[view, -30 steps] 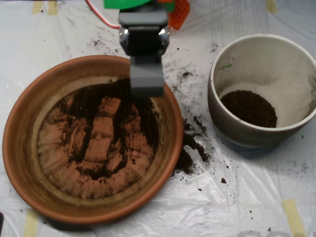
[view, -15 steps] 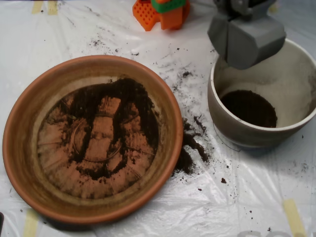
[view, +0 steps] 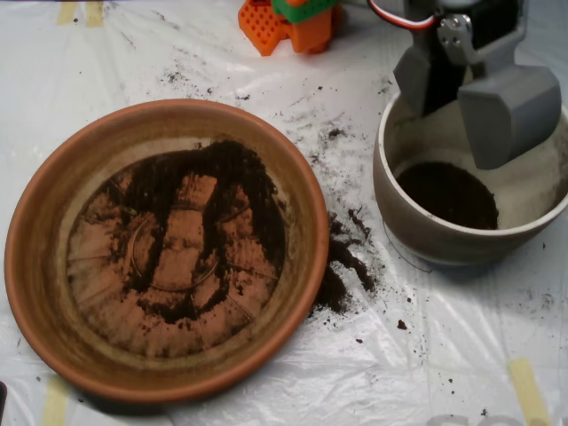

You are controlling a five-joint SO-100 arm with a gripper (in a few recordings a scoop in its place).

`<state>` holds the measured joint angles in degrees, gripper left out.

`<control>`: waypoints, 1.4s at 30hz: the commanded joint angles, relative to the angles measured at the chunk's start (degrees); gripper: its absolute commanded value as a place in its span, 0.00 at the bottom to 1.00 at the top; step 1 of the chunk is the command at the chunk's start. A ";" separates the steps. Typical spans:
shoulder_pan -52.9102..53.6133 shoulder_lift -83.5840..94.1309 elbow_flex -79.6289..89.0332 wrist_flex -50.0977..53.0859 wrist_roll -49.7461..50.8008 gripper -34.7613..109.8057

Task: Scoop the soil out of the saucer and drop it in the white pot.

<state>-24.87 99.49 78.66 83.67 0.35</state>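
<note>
Overhead view: scoop (view: pixel 472 99) hangs over the white pot (view: pixel 417 226), shells spread apart. Soil (view: pixel 446 193) lies below it in the pot.

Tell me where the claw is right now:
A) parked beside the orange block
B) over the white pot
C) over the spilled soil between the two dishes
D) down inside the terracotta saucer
B: the claw is over the upper part of the white pot, above the dark soil at its bottom, well clear of the terracotta saucer.
</note>
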 commanded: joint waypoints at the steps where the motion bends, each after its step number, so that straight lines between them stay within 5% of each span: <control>1: 2.64 6.50 -1.41 -0.18 2.02 0.45; 14: 33.22 8.00 2.64 0.18 -2.81 0.55; 33: 57.30 13.36 41.40 -27.25 18.28 0.50; 42: 67.59 8.00 44.91 -36.91 17.67 0.50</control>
<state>40.17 107.31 123.31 49.31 18.81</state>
